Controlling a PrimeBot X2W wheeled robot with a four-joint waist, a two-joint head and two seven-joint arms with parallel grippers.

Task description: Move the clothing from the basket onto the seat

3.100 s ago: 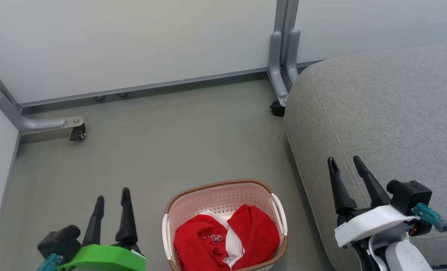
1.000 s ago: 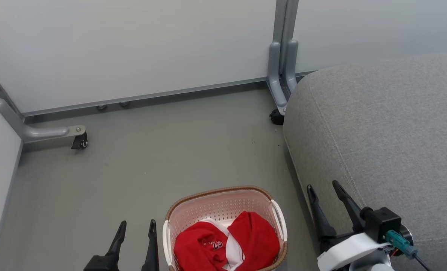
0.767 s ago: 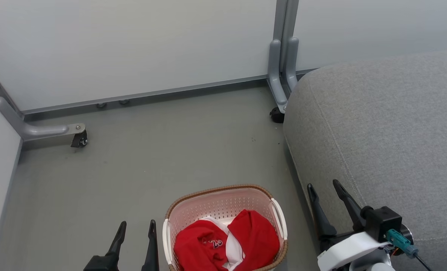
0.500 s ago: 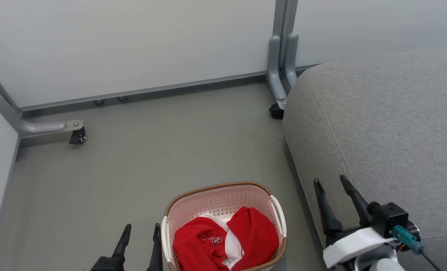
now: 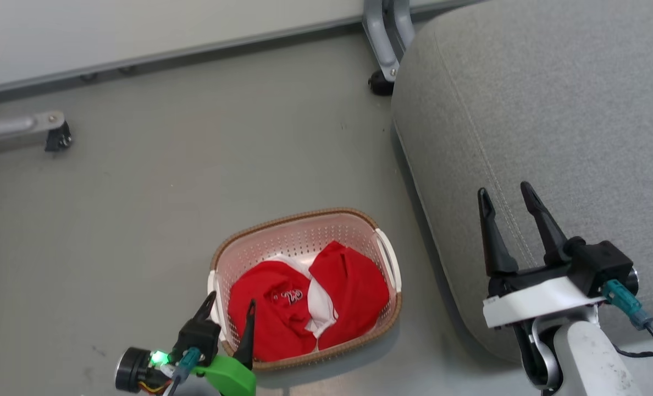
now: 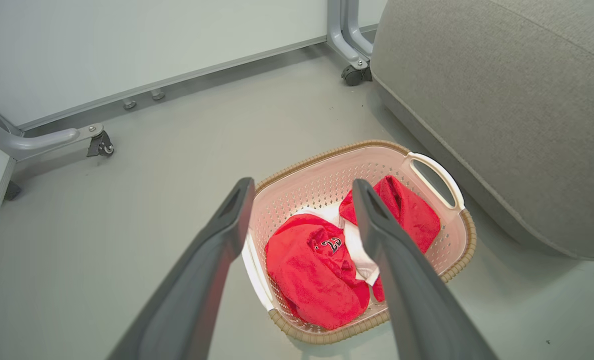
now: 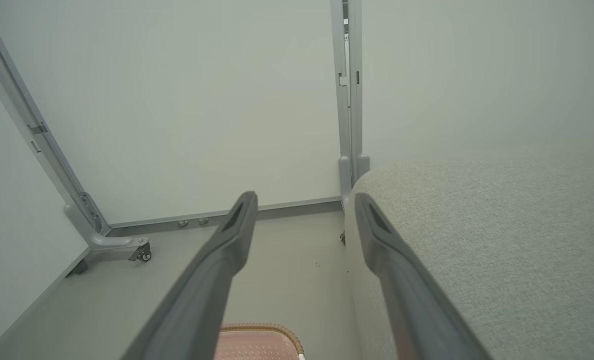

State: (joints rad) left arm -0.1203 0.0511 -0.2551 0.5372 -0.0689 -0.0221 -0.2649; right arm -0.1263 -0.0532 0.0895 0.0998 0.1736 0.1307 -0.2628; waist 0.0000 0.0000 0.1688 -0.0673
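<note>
The cream basket [image 5: 304, 213] with a brown rim stands on the floor just left of the grey seat [image 5: 552, 110]. Inside lies the red clothing [image 5: 274, 319] with white trim, bunched in two lumps. My left gripper [image 5: 232, 300] is open above the basket's near-left corner, one finger over the rim and one over the red fabric. In the left wrist view its fingers frame the basket [image 6: 327, 152], with the clothing [image 6: 317, 270] below the left gripper [image 6: 303, 183] and nothing held. My right gripper [image 5: 503, 190] is open and empty above the seat's left edge.
Pale partition walls close off the far side and left. Their grey metal feet with castors stand on the floor at the far left [image 5: 51, 132] and by the seat's far corner [image 5: 381, 82]. Grey floor lies between basket and walls. The seat [image 7: 477, 240] fills the right.
The head camera has tipped down, so the whole picture has shifted. My left gripper has come from beside the basket to over its near-left corner. Both grippers stay open.
</note>
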